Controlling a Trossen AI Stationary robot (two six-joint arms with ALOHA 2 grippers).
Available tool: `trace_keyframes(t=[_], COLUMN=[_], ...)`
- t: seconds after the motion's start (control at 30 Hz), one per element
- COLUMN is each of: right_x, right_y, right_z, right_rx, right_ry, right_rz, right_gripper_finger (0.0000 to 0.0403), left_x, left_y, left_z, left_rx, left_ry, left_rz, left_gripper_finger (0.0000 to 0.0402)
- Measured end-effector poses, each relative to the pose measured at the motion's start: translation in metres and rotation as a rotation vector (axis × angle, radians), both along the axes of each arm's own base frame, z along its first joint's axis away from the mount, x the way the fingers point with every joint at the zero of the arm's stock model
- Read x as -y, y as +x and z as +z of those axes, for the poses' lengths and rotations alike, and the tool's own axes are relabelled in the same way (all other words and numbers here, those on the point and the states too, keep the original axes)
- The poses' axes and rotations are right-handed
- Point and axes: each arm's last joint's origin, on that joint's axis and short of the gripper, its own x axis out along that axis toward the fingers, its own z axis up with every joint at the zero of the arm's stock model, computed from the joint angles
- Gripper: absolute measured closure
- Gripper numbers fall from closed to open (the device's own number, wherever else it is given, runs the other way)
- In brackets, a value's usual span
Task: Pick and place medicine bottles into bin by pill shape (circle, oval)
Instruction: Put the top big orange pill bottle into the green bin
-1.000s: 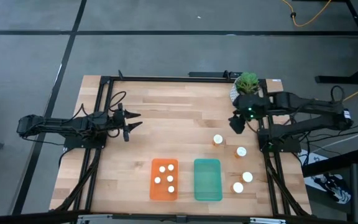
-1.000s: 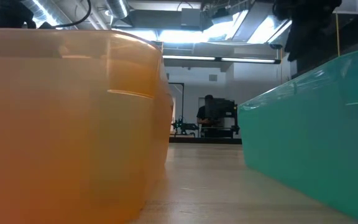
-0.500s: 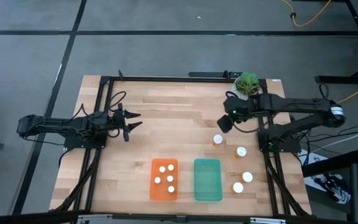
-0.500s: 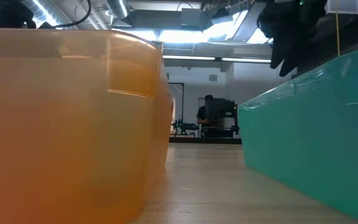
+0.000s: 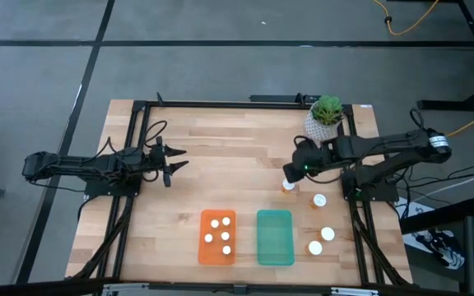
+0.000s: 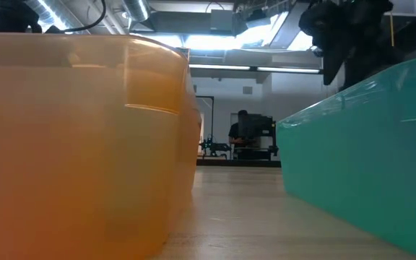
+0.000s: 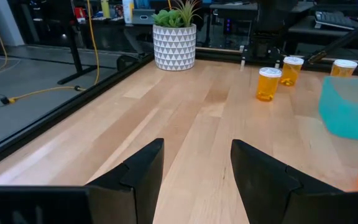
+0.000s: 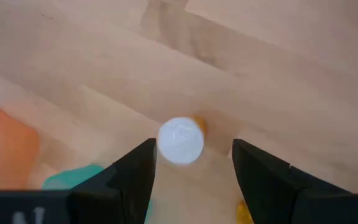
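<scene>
Looking straight down, you see your right gripper [image 5: 290, 174] hanging with fingers spread directly over one amber medicine bottle [image 5: 287, 187], whose white cap [image 8: 181, 141] sits between the two fingers [image 8: 132, 176] in the wrist camera without being touched. Three more amber bottles [image 5: 319, 201] stand apart on the wooden table [image 5: 220, 164] toward the right edge. Five tiny white round discs lie in the orange tray [image 5: 204, 255]; the teal tray [image 5: 275, 237] sits just beside it. Your left gripper [image 5: 169, 163] waits at the table's left side, fingers parted and holding nothing. A potted plant [image 5: 326, 113] stands at the back right corner.
</scene>
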Motion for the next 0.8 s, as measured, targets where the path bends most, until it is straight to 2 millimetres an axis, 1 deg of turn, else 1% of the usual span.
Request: trace_keyframes(t=[0.13, 0.27, 0.37, 0.5, 0.63, 0.8], right_x=[-0.017, -0.027, -0.032, -0.036, -0.037, -0.040], right_y=[-0.006, -0.007, 0.000, 0.014, 0.020, 0.026], right_z=[-0.001, -0.003, -0.008, -0.018, -0.027, -0.035], right_rx=[-0.029, -0.036, -0.030, -0.026, -0.070, -0.095], right_ry=[0.014, 0.029, 0.021, 0.010, -0.002, 0.025], right_rz=[-0.035, -0.056, -0.046, -0.008, 0.010, -0.001], right_gripper_finger=[0.0190, 0.0183, 0.0170, 0.0151, 0.0147, 0.0147], left_x=[0.000, 0.000, 0.000, 0.000, 0.000, 0.000], left_y=[0.000, 0.000, 0.000, 0.000, 0.000, 0.000], left_z=[0.000, 0.000, 0.000, 0.000, 0.000, 0.000], left_rx=[0.000, 0.000, 0.000, 0.000, 0.000, 0.000], left_ry=[0.000, 0.000, 0.000, 0.000, 0.000, 0.000], left_rz=[0.000, 0.000, 0.000, 0.000, 0.000, 0.000], left_gripper_finger=[0.0223, 0.0223, 0.0223, 0.0223, 0.0223, 0.0223])
